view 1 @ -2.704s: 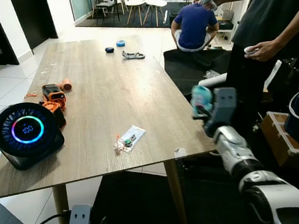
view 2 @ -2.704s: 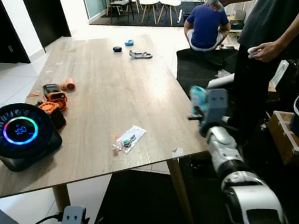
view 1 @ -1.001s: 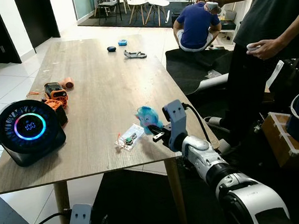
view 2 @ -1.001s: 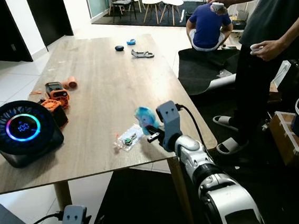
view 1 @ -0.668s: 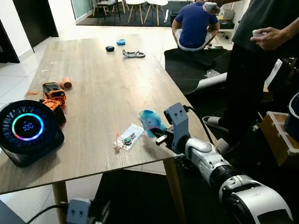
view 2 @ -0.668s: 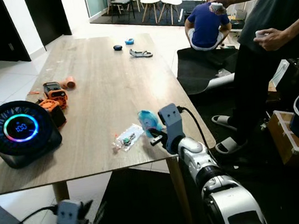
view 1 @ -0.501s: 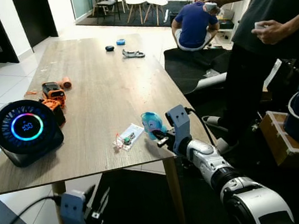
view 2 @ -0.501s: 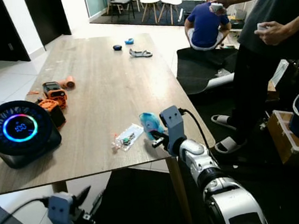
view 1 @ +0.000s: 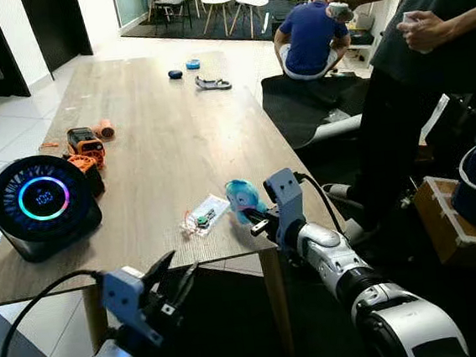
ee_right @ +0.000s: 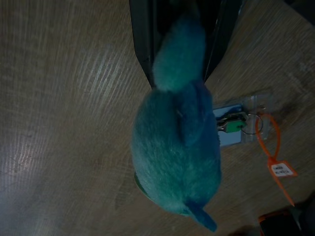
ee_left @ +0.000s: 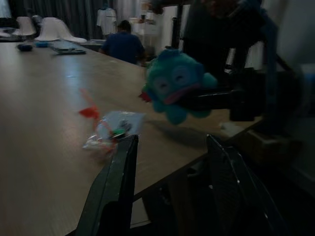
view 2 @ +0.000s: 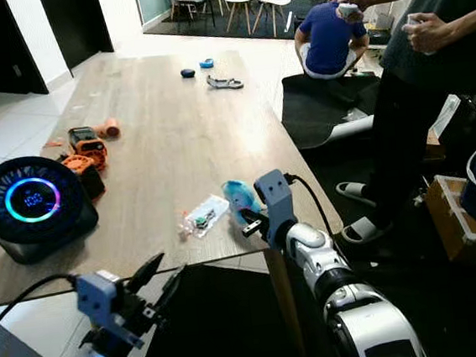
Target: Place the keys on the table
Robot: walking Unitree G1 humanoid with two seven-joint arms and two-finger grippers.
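1. Left eye view: the right gripper [view 1: 254,217] is clenched on a teal plush keychain [view 1: 242,198], held low over the near right part of the wooden table [view 1: 159,144].
2. A clear bag of keys [view 1: 205,218] with an orange tag is seen lying on the table just beside the plush.
3. The left gripper [view 1: 176,279] is raised above table height in front of the near edge, fingers spread, nothing held.
4. A round fan [view 1: 42,203] is noted at the table's left.

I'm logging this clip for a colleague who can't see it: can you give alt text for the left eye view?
The right gripper holds a teal plush keychain over the near right part of a wooden table, beside a clear packet of keys. The left gripper is raised, open, above table height at the table's near edge. A round glowing fan sits at left; a person stands at right.
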